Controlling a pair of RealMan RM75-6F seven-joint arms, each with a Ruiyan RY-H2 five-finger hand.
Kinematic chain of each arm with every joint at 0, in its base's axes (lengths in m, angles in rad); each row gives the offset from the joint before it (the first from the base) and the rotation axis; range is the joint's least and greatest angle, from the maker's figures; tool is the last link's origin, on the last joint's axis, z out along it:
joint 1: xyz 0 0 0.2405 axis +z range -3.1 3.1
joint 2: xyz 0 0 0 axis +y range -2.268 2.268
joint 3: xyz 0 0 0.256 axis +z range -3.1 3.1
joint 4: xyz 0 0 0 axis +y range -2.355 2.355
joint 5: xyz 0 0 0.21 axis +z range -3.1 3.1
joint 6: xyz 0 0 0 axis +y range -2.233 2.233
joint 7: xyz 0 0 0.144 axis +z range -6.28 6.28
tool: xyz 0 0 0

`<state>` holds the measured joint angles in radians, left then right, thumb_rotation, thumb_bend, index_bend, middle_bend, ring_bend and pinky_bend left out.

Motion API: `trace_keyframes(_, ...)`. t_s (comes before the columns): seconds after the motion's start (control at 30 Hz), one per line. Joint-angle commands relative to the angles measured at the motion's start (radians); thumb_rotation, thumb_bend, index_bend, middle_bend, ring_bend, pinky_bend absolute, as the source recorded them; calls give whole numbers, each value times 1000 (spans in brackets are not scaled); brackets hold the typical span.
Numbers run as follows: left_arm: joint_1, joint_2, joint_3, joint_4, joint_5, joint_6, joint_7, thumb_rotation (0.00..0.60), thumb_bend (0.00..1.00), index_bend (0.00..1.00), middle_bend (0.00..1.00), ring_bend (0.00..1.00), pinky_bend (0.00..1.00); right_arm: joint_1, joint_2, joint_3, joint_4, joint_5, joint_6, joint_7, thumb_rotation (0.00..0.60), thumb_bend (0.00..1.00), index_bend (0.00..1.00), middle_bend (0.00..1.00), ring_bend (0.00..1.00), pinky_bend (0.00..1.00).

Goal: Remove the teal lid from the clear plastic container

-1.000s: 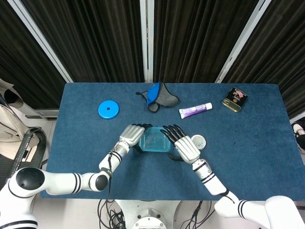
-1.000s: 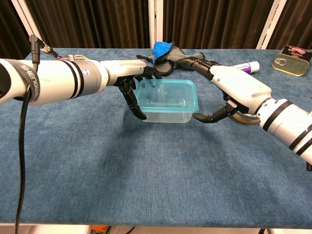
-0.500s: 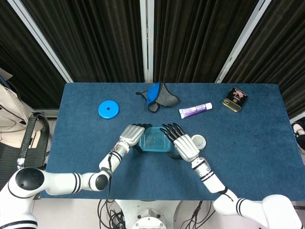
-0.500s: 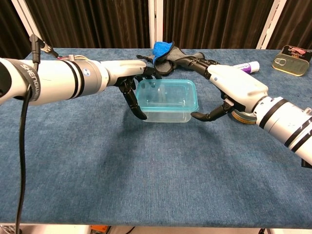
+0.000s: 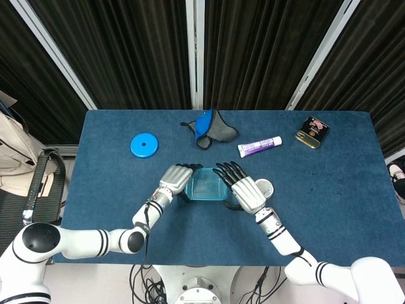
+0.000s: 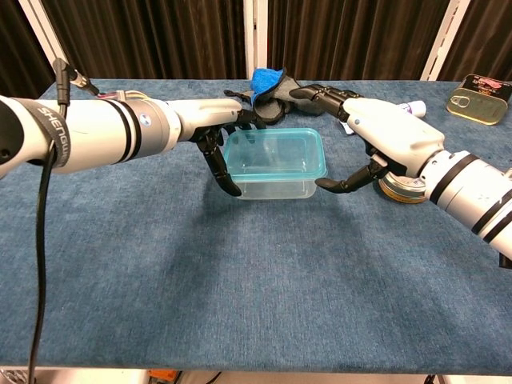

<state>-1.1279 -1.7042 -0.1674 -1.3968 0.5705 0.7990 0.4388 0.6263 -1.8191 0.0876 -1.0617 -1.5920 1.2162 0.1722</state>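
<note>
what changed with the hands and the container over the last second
The right hand lifted slightly and edged toward the clear plastic container, its thumb near the right end wall; it holds nothing. The left hand stays against the left end. The teal lid is still on, and the container has not moved.

Lab test bench: blue-felt table (image 5: 114, 190) against black curtains (image 5: 139, 50) with metal framing, scattered test props including blue disc (image 5: 143, 145), tube (image 5: 259, 147), tin (image 5: 312, 132).
</note>
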Motion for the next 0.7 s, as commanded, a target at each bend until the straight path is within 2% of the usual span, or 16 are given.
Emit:
trace_keyframes(0.03, 0, -1, 0, 1, 1, 1, 3, 600, 0, 204, 228, 189, 236, -1, 6, -1, -9, 1, 1, -2, 600, 168, 0, 0, 0, 0)
trace_keyframes(0.6, -1, -9, -1, 0, 11, 10, 29, 600, 0, 205, 226, 189, 232, -1, 24, 2, -41, 4, 12, 7, 600, 169, 0, 0, 0, 0)
trace_keyframes(0.7, -2, -9, -2, 0, 12, 8, 31, 600, 0, 200, 224, 189, 232, 0, 23, 3, -41, 3, 16, 11, 600, 202, 0, 0, 0, 0)
